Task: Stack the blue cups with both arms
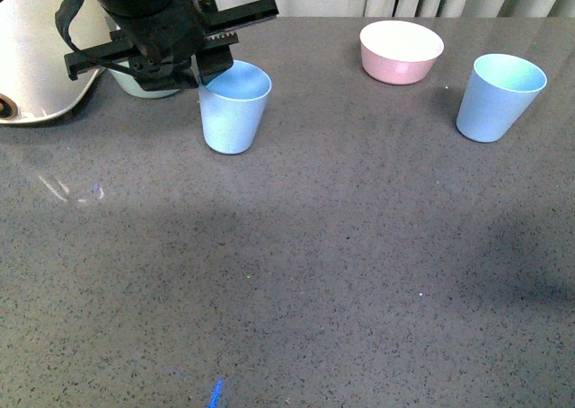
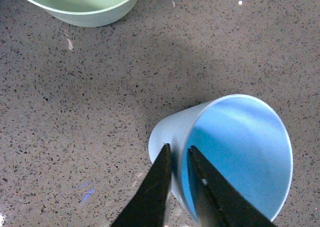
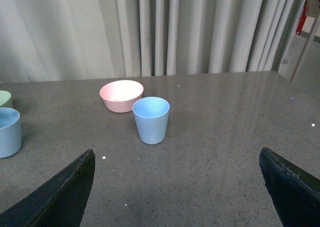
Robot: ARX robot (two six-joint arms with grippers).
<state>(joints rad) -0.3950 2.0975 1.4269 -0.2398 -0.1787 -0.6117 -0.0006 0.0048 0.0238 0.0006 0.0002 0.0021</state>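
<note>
Indoor robot test room, more lab than home or kitchen. A wide dark grey speckled stone-look surface (image 1: 314, 273) fills the scene, backed by pale pleated curtains (image 3: 200, 32). A black robot arm with cables (image 1: 148, 17) reaches over it. Plain plastic props stand spaced out: a pink round bowl (image 1: 401, 52), a mint-green bowl (image 2: 80, 4), a light blue tapered tumbler (image 1: 234, 107) and a matching second tumbler (image 1: 499, 96). A white rounded housing (image 1: 36, 57) sits at one edge.

A blue cup (image 3: 151, 120) stands upright on the grey table (image 3: 225, 117), just in front of a pink bowl (image 3: 121, 95). A second blue cup (image 3: 9, 132), cut off at the frame's edge, sits near a pale green sliver (image 3: 4, 98), possibly a bowl. The right gripper (image 3: 176, 154) hangs with jaws spread wide.
</note>
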